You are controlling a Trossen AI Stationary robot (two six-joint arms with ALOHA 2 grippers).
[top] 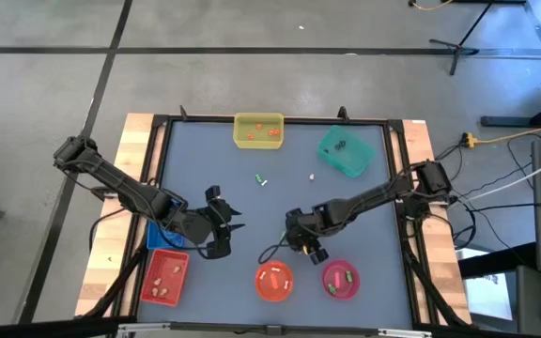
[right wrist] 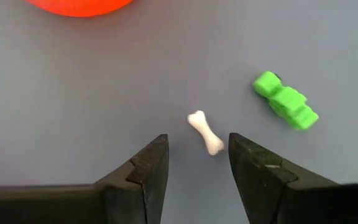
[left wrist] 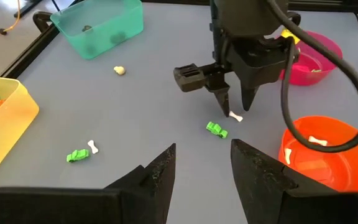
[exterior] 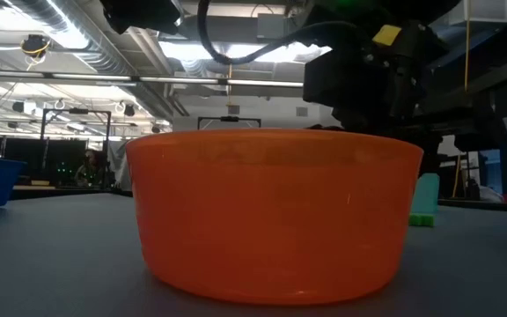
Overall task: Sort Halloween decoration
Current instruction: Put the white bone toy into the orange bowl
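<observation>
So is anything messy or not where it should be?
A few trinkets lie loose on the table instead of in containers: a white bone and green piece under the open right gripper, another bone-and-green pair, and a beige one. Nothing looks broken.

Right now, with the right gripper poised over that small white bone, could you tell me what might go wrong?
The right gripper is open above the white bone, which lies slanted, so the fingers may flick it away. The green trinket lies close by and could be nudged. The orange bowl is also near.
</observation>
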